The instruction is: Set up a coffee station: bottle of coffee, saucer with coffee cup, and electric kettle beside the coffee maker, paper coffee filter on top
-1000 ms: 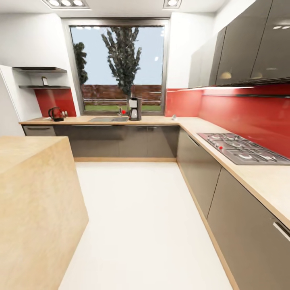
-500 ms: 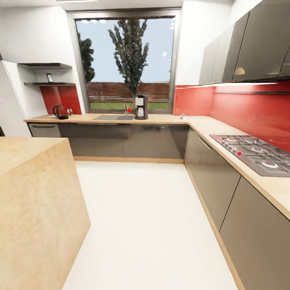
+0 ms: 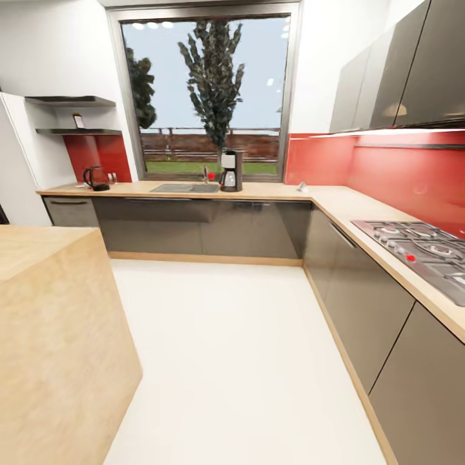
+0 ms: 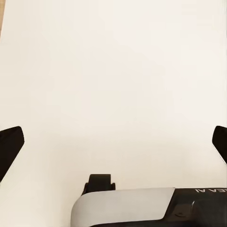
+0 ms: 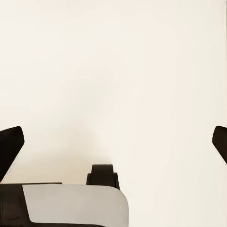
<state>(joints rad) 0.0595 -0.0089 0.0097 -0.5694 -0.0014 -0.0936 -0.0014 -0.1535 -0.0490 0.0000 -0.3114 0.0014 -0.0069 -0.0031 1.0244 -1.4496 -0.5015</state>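
You're rolling in empty-handed, left gripper (image 4: pixel 113 142) and right gripper (image 5: pixel 113 142) fingers spread wide over white floor, coffee maker (image 3: pixel 231 171) waiting on the far counter (image 3: pixel 271 191) by the sink

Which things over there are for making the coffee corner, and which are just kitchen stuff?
For the job:
coffee maker
electric kettle
bottle of coffee
kitchen shelf
countertop

Just there:
sink
stove
wooden island
window
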